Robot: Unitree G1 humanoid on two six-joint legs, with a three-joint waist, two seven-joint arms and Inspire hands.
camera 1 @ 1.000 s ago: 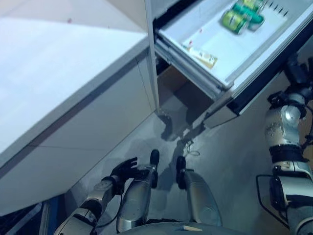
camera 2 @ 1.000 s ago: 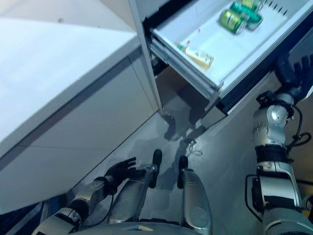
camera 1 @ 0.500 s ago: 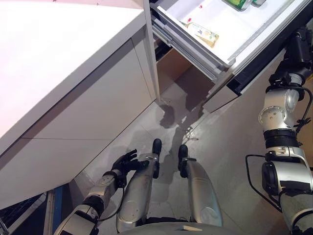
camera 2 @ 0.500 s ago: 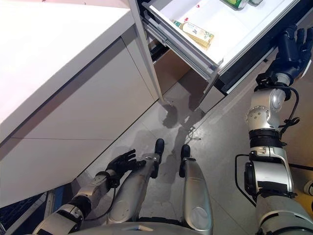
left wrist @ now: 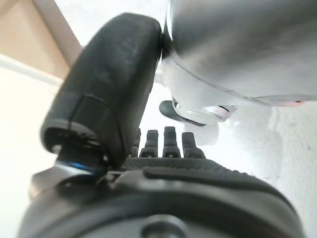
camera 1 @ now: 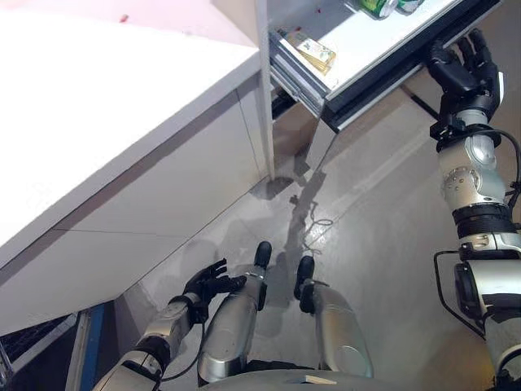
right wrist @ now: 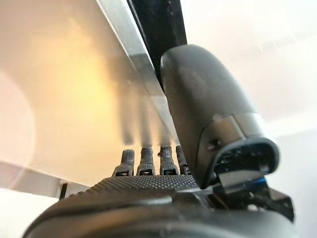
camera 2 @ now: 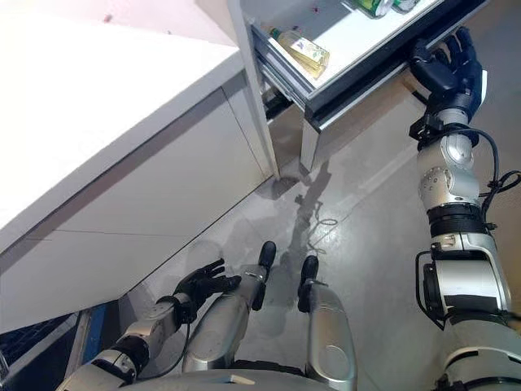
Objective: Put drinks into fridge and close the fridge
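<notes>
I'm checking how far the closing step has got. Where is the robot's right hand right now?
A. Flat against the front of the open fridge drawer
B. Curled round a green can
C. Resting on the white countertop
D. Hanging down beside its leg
A: the right hand lies with straight fingers against the dark front of the fridge drawer, which stands open with green cans inside; it holds nothing.

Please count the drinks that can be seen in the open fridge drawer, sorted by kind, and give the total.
Green cans: 2, both cut off by the view's upper edge.
Yellow bottle: 1, lying on its side.
Total: 3 drinks visible in the fridge drawer.
</notes>
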